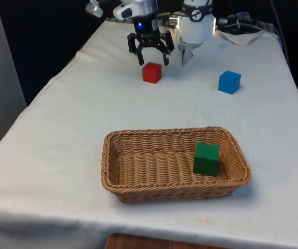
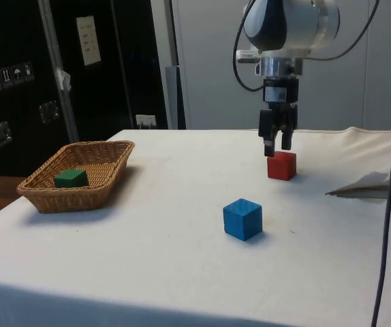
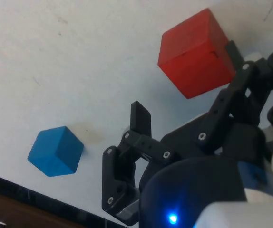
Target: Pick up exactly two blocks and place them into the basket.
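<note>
Blocks lie in three places: a green block (image 1: 206, 158) sits inside the wicker basket (image 1: 138, 189), against the end of it that faces the front view's right; a red block (image 1: 152, 72) rests on the white-clothed surface (image 1: 86, 109) far from the basket, near the robot's end; a blue block (image 1: 229, 82) rests on the surface towards the front view's right of the red one, well apart from it. The gripper (image 1: 151, 56) hangs just above the red block and slightly behind it, its fingers spread wide and empty, nothing between them; in the side view the gripper (image 2: 278, 143) points straight down with its tips just over the block's top edge, apart from it.

Around the red block the cloth is bare; the blue block (image 2: 242, 219) is off to one side and the basket (image 2: 107, 146) farther still, so neither crowds the gripper; a crumpled fold of cloth (image 2: 372, 185) lies beyond, at the surface's edge in the side view.

The basket is oblong, its long axis running across the front view from left to right; its rim is level and its opening faces up. The red block (image 3: 196, 52) is a cube with no long axis; it sits flat, with one side nearly square to the front camera; the blue block (image 3: 55, 151) also sits flat and is turned slightly.
</note>
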Controlling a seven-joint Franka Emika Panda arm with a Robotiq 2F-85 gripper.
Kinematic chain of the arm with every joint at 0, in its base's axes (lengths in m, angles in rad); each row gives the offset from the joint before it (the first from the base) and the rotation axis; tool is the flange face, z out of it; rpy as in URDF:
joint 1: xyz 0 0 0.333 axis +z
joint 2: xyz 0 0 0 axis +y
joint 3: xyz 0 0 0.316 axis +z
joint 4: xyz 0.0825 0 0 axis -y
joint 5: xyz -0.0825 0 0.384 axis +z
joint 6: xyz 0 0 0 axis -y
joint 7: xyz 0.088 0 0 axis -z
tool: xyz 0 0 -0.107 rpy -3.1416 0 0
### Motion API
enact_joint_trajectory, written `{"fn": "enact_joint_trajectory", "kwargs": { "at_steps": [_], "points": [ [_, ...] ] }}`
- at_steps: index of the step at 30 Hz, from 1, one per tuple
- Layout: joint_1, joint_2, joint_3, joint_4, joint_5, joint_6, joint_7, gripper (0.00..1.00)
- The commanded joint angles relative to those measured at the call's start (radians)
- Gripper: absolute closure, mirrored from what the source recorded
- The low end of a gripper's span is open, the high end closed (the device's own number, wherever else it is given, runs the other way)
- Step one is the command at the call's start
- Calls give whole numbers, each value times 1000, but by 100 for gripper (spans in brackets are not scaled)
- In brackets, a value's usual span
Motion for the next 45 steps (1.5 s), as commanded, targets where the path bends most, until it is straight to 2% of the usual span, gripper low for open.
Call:
{"fn": "enact_joint_trajectory", "kwargs": {
  "at_steps": [1, 2, 3, 10, 14, 16, 17, 18, 24, 25, 26, 29, 32, 33, 34, 40, 41, 42, 45],
  "points": [
    [-1, 3, 7, -3, 19, 5, -5, 0],
    [0, 2, 0, 1, 0, -1, 2, 0],
    [0, 4, 7, -2, 17, 5, -4, 0],
    [0, 22, 4, -1, 0, 0, 2, 0],
    [5, 42, 21, -6, 15, 25, 13, 0],
    [6, 47, 28, -6, 19, 24, 23, 0],
    [3, 52, 23, -3, 4, 8, 24, 0],
    [5, 49, 32, -5, 22, 23, 27, 0],
    [8, 75, 65, -1, 68, 20, 43, 0],
    [6, 75, 56, -1, 50, 8, 40, 0],
    [8, 79, 70, 0, 75, 20, 45, 0],
    [6, 99, 88, 6, 99, 19, 54, 0],
    [4, 118, 97, 10, 113, 21, 55, 0],
    [7, 117, 88, 10, 97, 8, 58, 0],
    [4, 131, 101, 14, 122, 21, 54, 0],
    [3, 173, 112, 28, 142, 18, 53, 0],
    [7, 177, 104, 27, 130, 8, 58, 3],
    [3, 178, 112, 30, 144, 17, 53, 3],
    [3, 188, 114, 34, 149, 16, 52, 33]
  ]
}}
